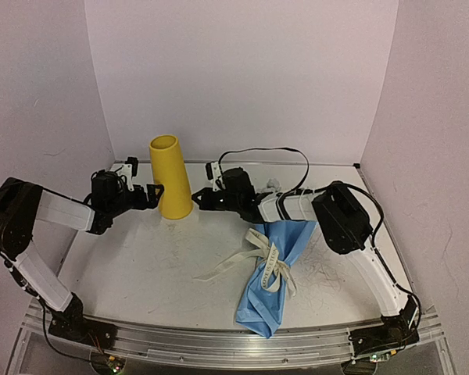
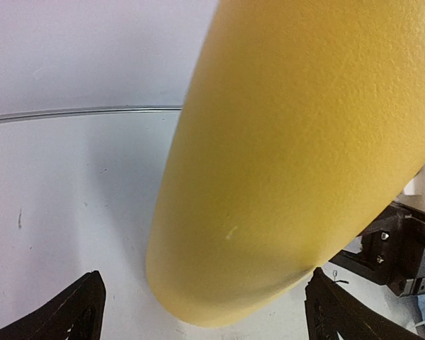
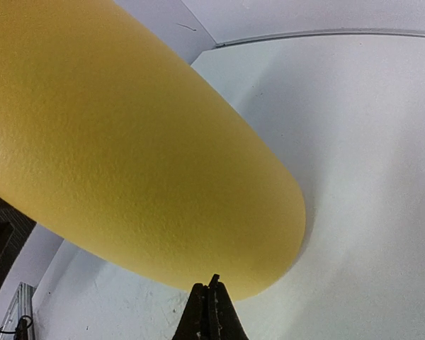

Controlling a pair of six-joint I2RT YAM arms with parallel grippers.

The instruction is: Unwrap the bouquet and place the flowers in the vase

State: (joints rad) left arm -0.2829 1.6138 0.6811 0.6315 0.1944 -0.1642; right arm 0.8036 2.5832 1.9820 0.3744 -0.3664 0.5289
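vase (image 1: 170, 176) between spread left claw (image 1: 155, 193) and closed right claw (image 1: 197, 201)

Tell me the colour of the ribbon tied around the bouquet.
The ribbon is cream; it shows best in the top external view.

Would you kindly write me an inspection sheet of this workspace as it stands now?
Surface: white tabletop, scuffed with fine dark scratches.
Job's things: tall smooth yellow vase upright, no stems in its mouth; bouquet in a light blue paper cone lying flat, cream ribbon bow tied; blooms hidden under the right arm.
Clutter: nothing seen.
Grippers: left gripper open at the vase's base, not gripping it; right gripper shut, empty, tip near the vase's base.
Cables: black cable looping over the right arm.
Surroundings: plain pale walls; metal rail along the near edge.
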